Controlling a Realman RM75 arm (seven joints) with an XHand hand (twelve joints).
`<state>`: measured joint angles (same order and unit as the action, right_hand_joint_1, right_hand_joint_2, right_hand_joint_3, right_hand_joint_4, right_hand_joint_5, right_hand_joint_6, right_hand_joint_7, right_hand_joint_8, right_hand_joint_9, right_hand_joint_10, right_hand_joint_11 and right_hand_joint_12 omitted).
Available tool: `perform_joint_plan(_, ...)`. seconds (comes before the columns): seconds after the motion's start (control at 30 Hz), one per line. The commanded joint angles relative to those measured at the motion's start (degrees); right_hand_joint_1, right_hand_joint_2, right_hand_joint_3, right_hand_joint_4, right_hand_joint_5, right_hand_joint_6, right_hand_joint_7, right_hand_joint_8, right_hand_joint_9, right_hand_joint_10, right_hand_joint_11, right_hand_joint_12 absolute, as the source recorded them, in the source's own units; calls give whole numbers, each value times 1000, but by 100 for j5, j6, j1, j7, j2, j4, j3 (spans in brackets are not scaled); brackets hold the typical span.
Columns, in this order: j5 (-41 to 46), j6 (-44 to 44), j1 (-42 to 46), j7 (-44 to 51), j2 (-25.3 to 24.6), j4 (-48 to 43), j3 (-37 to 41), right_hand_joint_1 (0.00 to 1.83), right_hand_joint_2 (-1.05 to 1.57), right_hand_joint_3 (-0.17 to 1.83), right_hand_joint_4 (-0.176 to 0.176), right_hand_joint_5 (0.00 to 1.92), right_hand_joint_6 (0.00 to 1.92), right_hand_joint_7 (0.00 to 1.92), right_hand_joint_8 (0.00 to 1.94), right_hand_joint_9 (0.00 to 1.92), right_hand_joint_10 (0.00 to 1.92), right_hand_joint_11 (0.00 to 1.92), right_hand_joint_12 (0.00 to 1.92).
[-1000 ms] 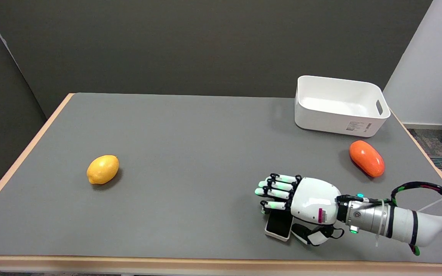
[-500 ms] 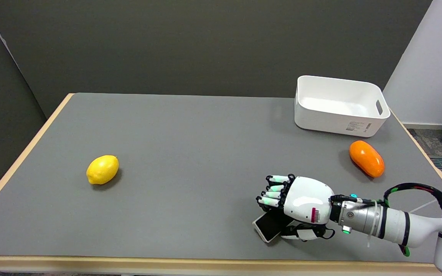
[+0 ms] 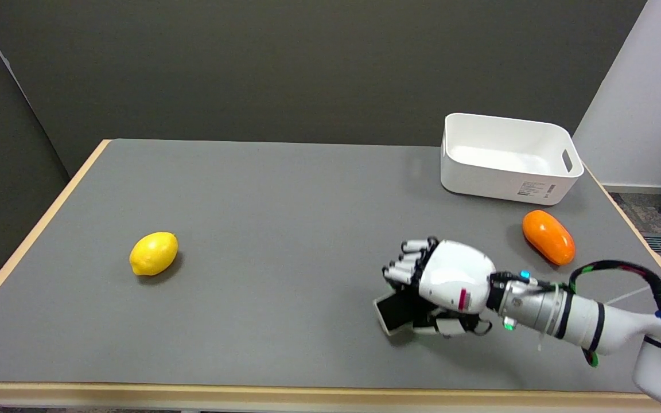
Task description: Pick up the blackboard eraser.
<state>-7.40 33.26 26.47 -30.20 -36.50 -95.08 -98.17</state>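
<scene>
The blackboard eraser [image 3: 392, 312], a flat white block with a black face, is tilted up off the grey table [image 3: 284, 229] at the front right. My right hand [image 3: 439, 284] grips it, fingers curled over its far side and thumb beneath. Only the eraser's left end shows; the palm hides the other end. A shadow lies on the table under the eraser.
A yellow lemon [image 3: 153, 253] lies at the left. An orange oval fruit [image 3: 548, 237] sits to the right, just behind my forearm. A white bin [image 3: 508, 158] stands at the back right. The table's front edge is close below the hand.
The hand closed its fingers around the eraser, then rose and shifted away from the front edge with it. The eraser tilted and left the table surface.
</scene>
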Motion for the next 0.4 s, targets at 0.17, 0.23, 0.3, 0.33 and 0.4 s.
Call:
perform_joint_plan(0.17,853,-1082,-2459,1534,-504,-412,1346,1197,1016,484,-140,632,1439,879,1458,767,1345,560,1673)
perform_joint_plan(0.23,853,-1282,-2926,1760,-537,-313,1299,1199,1025,457,-138,638,1427,883,1443,772,1325,586,1661)
perform_joint_plan(0.3,853,-1498,-3695,2067,-662,12,1147,1199,1024,457,-137,638,1427,884,1442,774,1324,593,1659)
perform_joint_plan(0.33,853,-1532,-3884,2127,-702,119,1093,1198,1013,485,-138,635,1439,882,1452,775,1342,583,1661)
perform_joint_plan(0.4,853,-1686,-4689,2312,-831,740,867,1196,1007,501,-137,633,1446,882,1455,776,1351,578,1663)
